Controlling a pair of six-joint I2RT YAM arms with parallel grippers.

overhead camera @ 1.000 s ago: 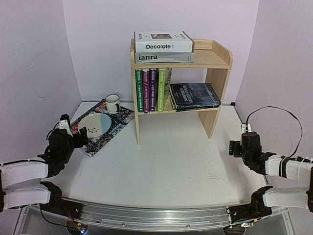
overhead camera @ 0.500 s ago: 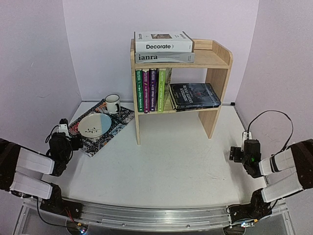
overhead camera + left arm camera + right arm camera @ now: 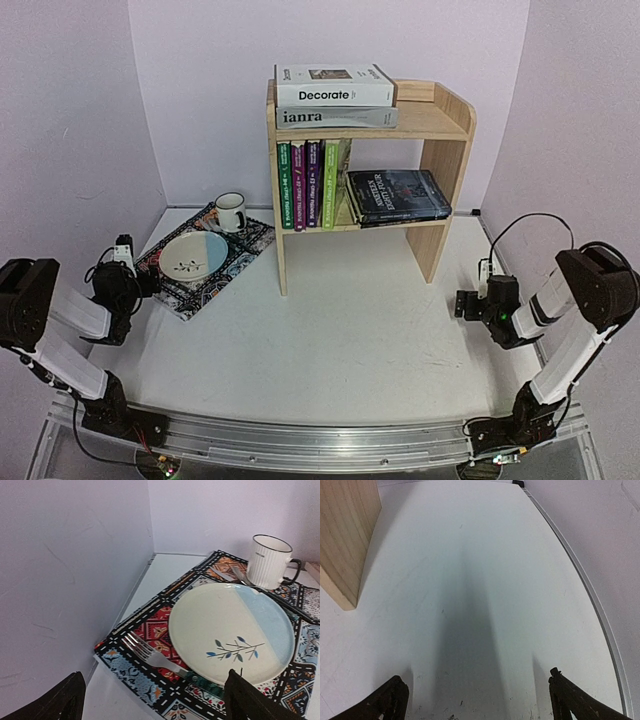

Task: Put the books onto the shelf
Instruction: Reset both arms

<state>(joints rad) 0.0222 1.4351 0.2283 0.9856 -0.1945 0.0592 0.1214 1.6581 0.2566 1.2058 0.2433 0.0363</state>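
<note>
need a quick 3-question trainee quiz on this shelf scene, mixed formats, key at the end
1. True or false: a book lies on the table in front of the shelf.
2. Which of these stands on the mat along with the plate? A) mug B) bottle C) book
3. Fill in: the title on the grey book under the white "Decorate" book reads ____.
Key: 1 false; 2 A; 3 ianra.

shelf [image 3: 446, 190]: pale pine | plate [image 3: 225, 620]: cream-blue, leaf sprig | mat [image 3: 150, 631]: black, multicoloured print | mug [image 3: 267, 562]: white
</note>
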